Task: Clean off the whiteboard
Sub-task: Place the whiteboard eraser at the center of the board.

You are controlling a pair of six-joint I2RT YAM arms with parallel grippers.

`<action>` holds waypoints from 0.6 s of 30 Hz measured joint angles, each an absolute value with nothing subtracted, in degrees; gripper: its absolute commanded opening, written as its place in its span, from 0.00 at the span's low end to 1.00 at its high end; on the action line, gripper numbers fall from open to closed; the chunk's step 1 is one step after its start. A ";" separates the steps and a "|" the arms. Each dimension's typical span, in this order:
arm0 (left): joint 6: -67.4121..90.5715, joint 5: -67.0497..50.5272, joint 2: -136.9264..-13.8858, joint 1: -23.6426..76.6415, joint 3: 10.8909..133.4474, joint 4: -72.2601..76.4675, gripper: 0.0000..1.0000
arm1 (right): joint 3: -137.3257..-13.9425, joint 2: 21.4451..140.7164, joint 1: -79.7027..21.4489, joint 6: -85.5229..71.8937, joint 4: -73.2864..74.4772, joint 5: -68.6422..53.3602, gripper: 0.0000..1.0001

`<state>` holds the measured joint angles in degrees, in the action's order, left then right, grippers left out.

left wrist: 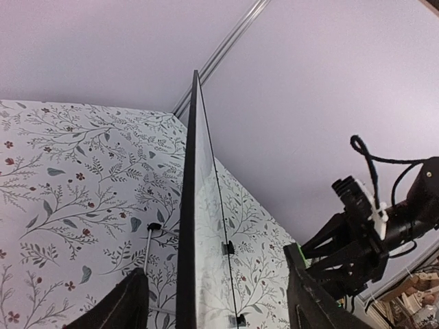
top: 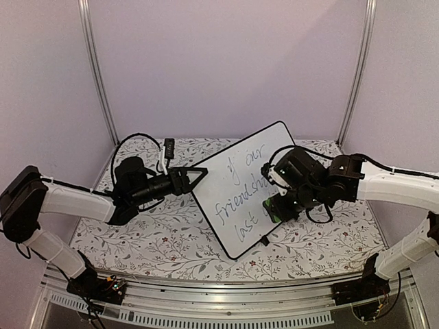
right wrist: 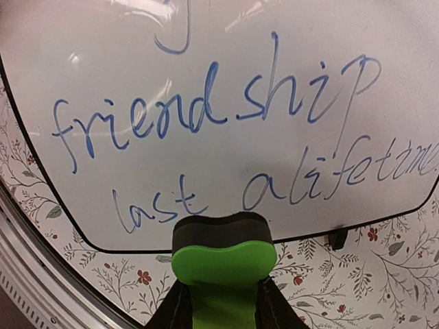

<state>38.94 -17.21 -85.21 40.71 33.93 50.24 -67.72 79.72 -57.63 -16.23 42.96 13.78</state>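
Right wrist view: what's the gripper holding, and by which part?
The green eraser, pinched by the lower sides of its green body; its dark pad end points toward the whiteboard.

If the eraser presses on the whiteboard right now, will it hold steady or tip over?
Likely to tip or slide: the whiteboard stands thin on edge, and the left gripper straddles it with open jaws, unclamped. Probably stiff, since its rim runs straight. Its glossy face should let the eraser glide.

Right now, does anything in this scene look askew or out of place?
The whiteboard sits askew, turned diagonally to the table edges; the left hand stands open at its left edge, not gripping it.
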 measured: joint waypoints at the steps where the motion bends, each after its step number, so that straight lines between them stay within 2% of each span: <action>1: 38.79 -17.08 -84.84 40.69 33.74 50.24 0.75 | -65.67 79.40 -58.08 -17.47 43.46 13.37 0.32; 7: 38.76 -15.99 -83.05 40.66 33.21 50.33 0.76 | -56.64 78.43 -60.62 -25.47 46.13 12.12 0.36; 14: 38.79 -15.81 -83.02 40.66 33.08 50.30 0.76 | -50.35 79.22 -60.82 -31.99 45.65 11.40 0.54; 18: 38.79 -15.81 -83.00 40.64 33.04 50.30 0.77 | -48.14 81.71 -60.82 -33.54 43.68 11.29 0.56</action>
